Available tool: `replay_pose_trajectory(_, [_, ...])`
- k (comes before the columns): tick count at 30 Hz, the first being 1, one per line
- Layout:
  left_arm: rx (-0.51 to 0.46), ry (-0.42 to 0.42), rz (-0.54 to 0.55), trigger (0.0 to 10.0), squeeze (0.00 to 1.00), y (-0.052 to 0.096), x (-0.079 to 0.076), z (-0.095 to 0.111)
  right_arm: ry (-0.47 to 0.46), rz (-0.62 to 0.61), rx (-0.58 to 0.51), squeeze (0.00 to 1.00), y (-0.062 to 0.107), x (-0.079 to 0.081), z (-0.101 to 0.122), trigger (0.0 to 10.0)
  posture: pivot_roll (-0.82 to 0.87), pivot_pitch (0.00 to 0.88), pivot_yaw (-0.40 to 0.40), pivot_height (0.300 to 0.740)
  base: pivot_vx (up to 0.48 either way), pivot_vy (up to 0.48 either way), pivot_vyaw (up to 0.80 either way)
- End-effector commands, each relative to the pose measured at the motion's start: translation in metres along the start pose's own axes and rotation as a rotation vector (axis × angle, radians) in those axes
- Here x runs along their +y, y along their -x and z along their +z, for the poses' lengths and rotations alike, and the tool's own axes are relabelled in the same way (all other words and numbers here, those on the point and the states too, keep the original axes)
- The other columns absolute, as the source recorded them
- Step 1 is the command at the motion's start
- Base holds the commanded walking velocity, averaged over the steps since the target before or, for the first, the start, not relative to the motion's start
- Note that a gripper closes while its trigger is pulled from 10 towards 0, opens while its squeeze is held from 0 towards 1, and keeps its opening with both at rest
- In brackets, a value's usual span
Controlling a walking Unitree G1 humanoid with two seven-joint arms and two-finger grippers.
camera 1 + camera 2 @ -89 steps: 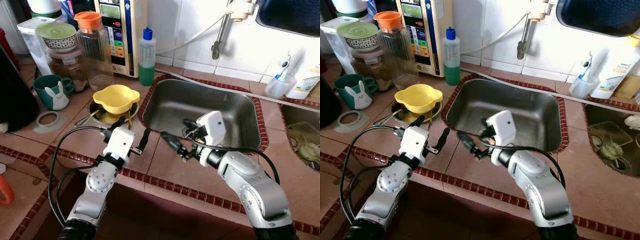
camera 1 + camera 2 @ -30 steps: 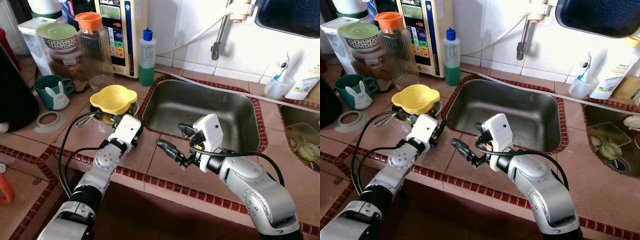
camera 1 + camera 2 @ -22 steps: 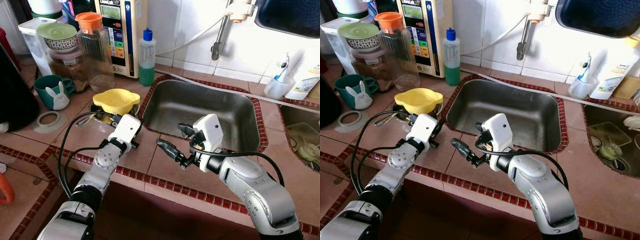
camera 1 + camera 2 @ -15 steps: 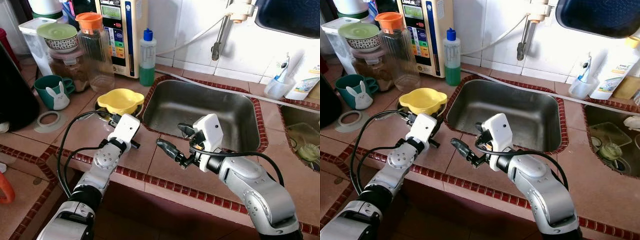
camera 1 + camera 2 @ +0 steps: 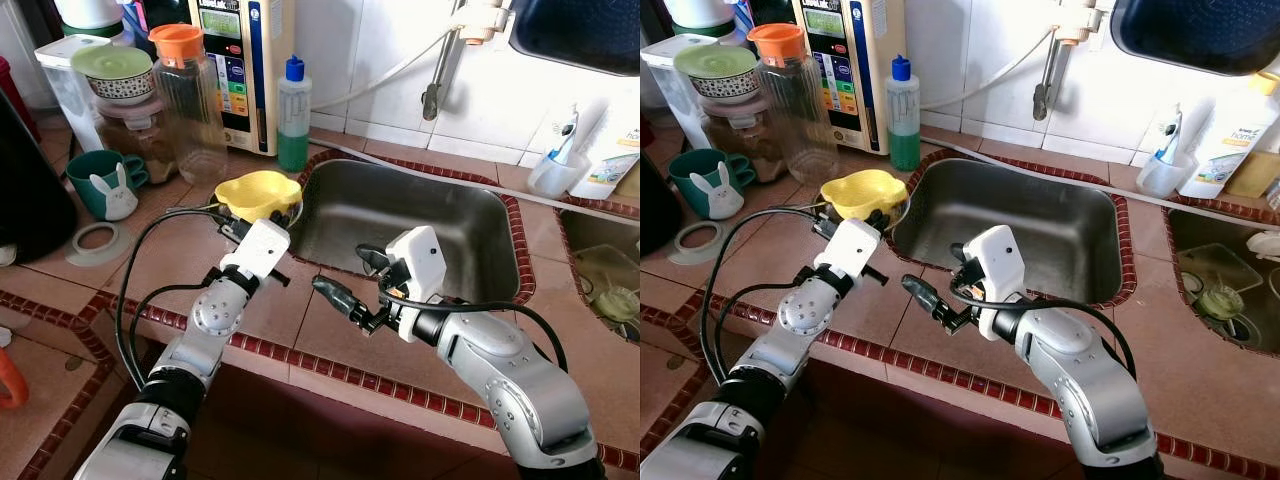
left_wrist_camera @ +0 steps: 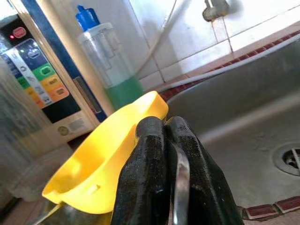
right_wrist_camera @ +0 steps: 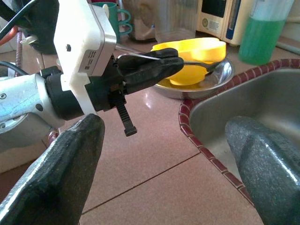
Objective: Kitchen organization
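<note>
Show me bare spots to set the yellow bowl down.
Bare: the sink basin, and the counter tiles between the green mug and the left gripper, which pinches a spoon under the yellow bowl. Crowded: the back left corner around the jug and soap bottle.

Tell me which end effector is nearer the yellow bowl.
Left. The left end effector sits right at the yellow bowl, fingers shut on a metal spoon handle beside it. The right end effector hovers open over the counter, before the sink.
</note>
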State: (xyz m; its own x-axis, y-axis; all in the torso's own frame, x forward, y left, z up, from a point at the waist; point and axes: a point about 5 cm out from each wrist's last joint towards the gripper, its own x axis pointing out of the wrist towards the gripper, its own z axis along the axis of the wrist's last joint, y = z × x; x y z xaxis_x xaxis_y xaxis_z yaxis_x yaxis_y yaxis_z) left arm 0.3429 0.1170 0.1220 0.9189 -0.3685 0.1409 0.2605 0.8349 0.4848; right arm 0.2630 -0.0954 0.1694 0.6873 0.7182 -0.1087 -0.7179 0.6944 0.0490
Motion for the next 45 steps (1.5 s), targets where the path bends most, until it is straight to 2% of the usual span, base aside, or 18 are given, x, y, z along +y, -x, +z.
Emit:
replay_pose_trajectory(1, [-0.005,-0.022,0.022,0.0,0.0,0.001,0.003,0.001,0.013,-0.009,-0.005,0.0,-0.001,-0.003,0.002,10.0,0.1,0.0,-0.038,0.74,0.0,0.0,0.0])
replay_pose_trajectory(12, [0.053,-0.046,0.048,0.0,0.0,0.005,0.007,-0.008,0.01,-0.008,-0.008,0.0,-0.001,-0.004,0.002,10.0,0.11,0.0,-0.041,0.74,0.0,0.0,0.0])
replay_pose_trajectory(19, [0.154,-0.075,0.065,0.0,0.0,0.011,0.01,-0.021,0.014,-0.005,-0.009,0.0,-0.003,-0.005,0.002,10.0,0.11,0.0,-0.04,0.74,0.0,0.0,0.0])
replay_pose_trajectory(23, [0.175,-0.081,0.072,0.0,0.0,0.013,0.012,-0.024,0.014,-0.005,-0.01,0.0,-0.003,-0.005,0.002,10.0,0.11,0.0,-0.039,0.74,0.0,0.0,0.0])
replay_pose_trajectory(28, [0.108,-0.047,0.054,0.0,0.0,0.011,0.005,-0.015,0.016,-0.006,-0.01,0.0,-0.004,-0.005,0.002,10.0,0.11,0.0,-0.04,0.74,0.0,0.0,0.0])
replay_pose_trajectory(30, [0.058,-0.067,0.066,0.0,0.0,0.009,0.003,-0.006,0.016,-0.007,-0.012,0.0,-0.004,-0.005,0.002,10.0,0.11,0.0,-0.041,0.74,0.0,0.0,0.0])
replay_pose_trajectory(34, [0.019,-0.059,0.068,0.0,0.0,0.007,0.001,0.001,0.018,-0.008,-0.011,0.0,-0.004,-0.006,0.002,10.0,0.11,0.0,-0.042,0.74,0.0,0.0,0.0])
replay_pose_trajectory(45, [0.046,-0.055,0.042,0.0,0.0,0.011,-0.005,-0.003,0.021,-0.012,-0.014,0.0,-0.004,-0.007,0.002,10.0,0.11,0.0,-0.041,0.74,0.0,0.0,0.0])
